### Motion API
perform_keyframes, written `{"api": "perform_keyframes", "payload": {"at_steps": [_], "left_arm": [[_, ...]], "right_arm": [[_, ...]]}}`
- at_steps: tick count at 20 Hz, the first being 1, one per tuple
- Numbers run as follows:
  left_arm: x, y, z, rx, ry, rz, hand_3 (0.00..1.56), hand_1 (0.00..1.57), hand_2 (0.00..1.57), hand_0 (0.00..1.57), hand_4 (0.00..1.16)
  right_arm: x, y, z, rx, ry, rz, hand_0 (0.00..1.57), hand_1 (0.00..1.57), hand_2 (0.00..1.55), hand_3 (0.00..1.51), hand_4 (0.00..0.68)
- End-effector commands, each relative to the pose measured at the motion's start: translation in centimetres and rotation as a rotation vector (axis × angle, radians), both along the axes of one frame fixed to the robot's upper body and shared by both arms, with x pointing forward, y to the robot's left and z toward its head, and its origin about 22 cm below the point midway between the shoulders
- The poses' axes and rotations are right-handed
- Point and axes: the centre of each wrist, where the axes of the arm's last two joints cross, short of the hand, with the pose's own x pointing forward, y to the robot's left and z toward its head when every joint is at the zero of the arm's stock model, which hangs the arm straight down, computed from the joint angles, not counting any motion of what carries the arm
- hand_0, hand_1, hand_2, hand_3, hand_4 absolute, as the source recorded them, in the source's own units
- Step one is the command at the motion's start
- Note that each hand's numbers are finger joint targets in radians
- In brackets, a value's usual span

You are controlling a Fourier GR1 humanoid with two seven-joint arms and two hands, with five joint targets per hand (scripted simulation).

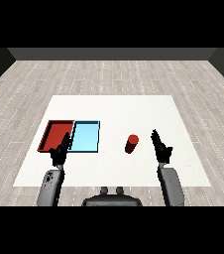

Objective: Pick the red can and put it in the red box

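**Right hand open beside the can, nothing picked up yet**

My right hand [160, 147] hangs over the table [114, 106] with its fingers straight and spread a little, pointing away from me, holding nothing. From my head view it sits just to the right of the can [132, 144], near it but apart. I judge it is placed there because the can is on my right side, so this is the hand to take it, and the open fingers leave room to close round the can's side.

The can stands upright on the bare table, between my right hand and the blue tray [85, 137]. It is outside both trays.

My left hand [61, 150] is also open and empty, fingers straight, hovering at the near edge where the red tray [51, 134] and the blue tray meet. The red tray lies furthest left, with the blue one touching its right side, so the can must cross over the blue tray to reach it.
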Motion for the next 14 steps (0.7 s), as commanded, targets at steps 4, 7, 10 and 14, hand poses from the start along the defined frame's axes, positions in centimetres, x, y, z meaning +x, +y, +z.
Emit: {"api": "perform_keyframes", "payload": {"at_steps": [4,7,10,14], "left_arm": [[1.0,-0.9,0.7,0.002,-0.022,-0.027,0.00,0.00,0.00,0.00,0.00],[2.7,-2.0,5.2,-0.081,-0.414,-0.043,0.00,0.00,0.00,0.00,0.00],[1.4,-2.2,4.5,-0.095,-0.482,-0.057,0.00,0.00,0.00,0.00,0.00],[1.6,-1.3,2.8,-0.097,-0.486,-0.067,0.00,0.00,0.00,0.00,0.00]], "right_arm": [[-0.1,-5.5,-0.1,0.007,0.017,-0.018,0.00,0.00,0.00,0.00,0.000],[0.8,-5.2,2.9,0.069,-0.269,0.023,0.00,0.00,0.00,0.00,0.000],[0.1,-6.3,1.7,0.094,-0.328,0.051,0.00,0.00,0.00,0.00,0.000],[0.3,-6.8,-1.4,0.079,-0.329,0.048,0.00,0.00,0.00,0.00,0.000]]}}
